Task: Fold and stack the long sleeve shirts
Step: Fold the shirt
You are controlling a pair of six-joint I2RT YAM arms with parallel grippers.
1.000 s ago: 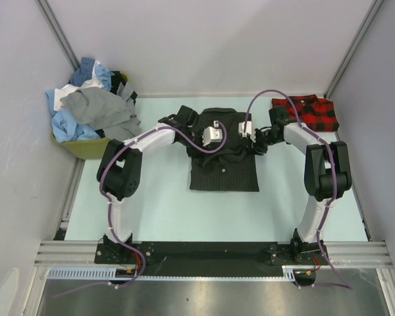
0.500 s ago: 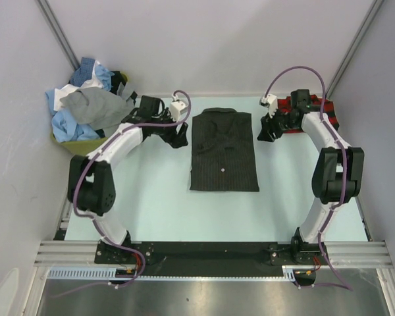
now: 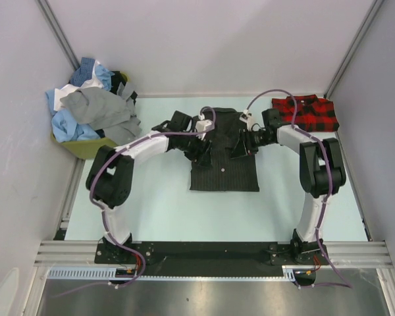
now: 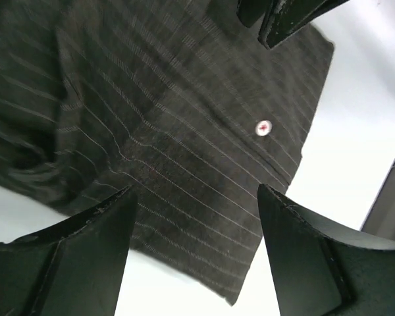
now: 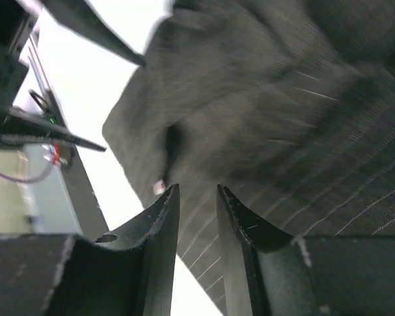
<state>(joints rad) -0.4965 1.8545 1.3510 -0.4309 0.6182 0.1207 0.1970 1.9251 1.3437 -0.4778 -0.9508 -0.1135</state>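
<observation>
Left jaws open over the dark shirt (image 3: 224,174), plaid shirt (image 3: 316,113) at 1 o'clock. Right jaws nearly closed, can't tell if gripping.

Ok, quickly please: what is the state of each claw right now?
Left claw: open wide, holding nothing.
Right claw: open only a little, holding nothing.
</observation>
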